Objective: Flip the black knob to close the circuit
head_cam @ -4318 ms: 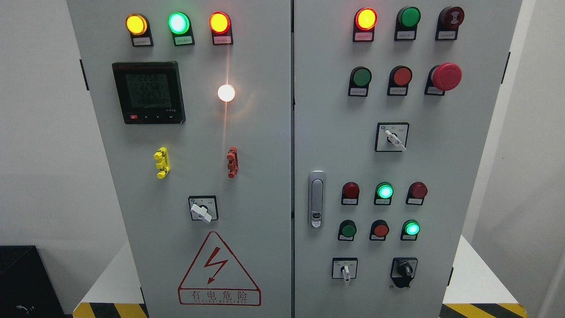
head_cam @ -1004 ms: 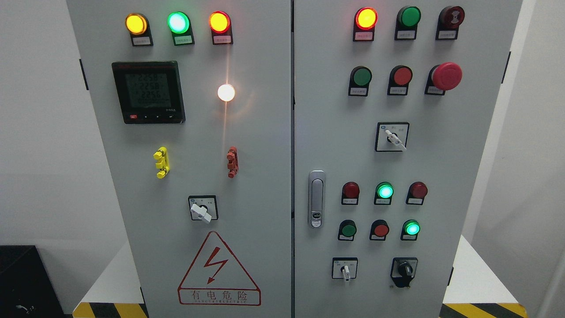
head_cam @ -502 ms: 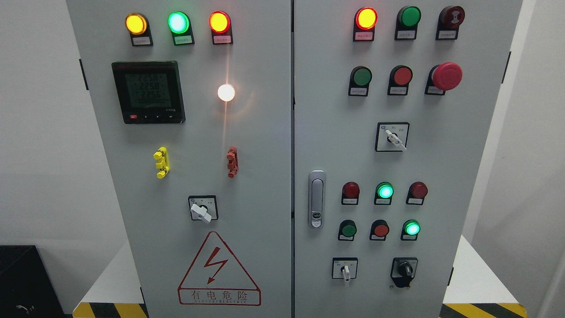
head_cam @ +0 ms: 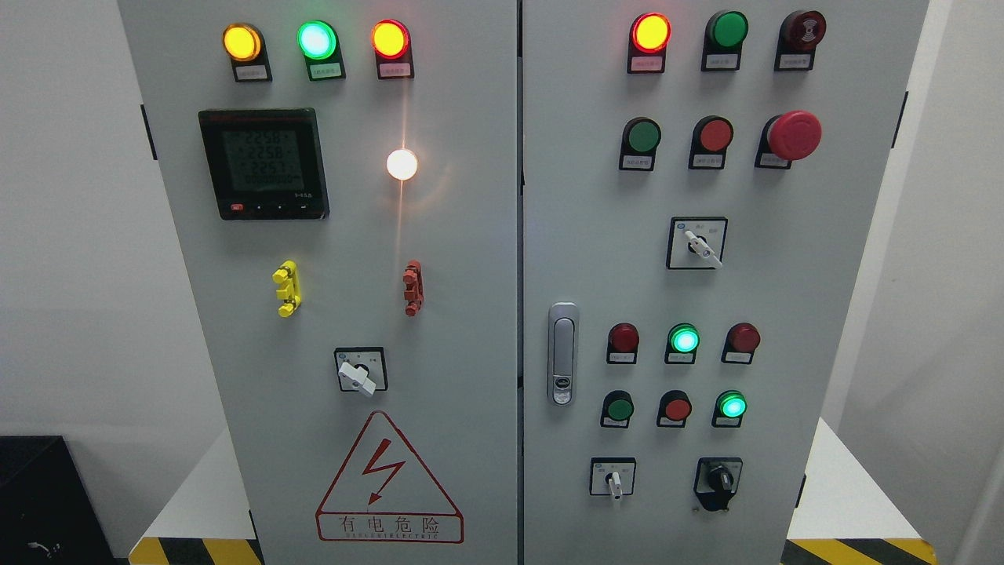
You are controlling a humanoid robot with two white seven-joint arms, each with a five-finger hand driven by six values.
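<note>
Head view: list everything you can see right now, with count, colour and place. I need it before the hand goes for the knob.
Black knob: 1, black, right door, bottom right.
White-handled selector switches: 3, left door lower middle, right door middle, right door bottom.
Lit indicator lamps: 7; amber, green and red-orange top left, white below them, red-orange top right, two green lower right.
Unlit round buttons or lamps: 8, green or red, right door.
Emergency stop: 1, red mushroom, upper right.
Meter: 1, black, left door.
Clips: 2, yellow and red.
Door latch: 1, silver.
Warning triangle: 1, red.
Robot hands: none in view.
</note>
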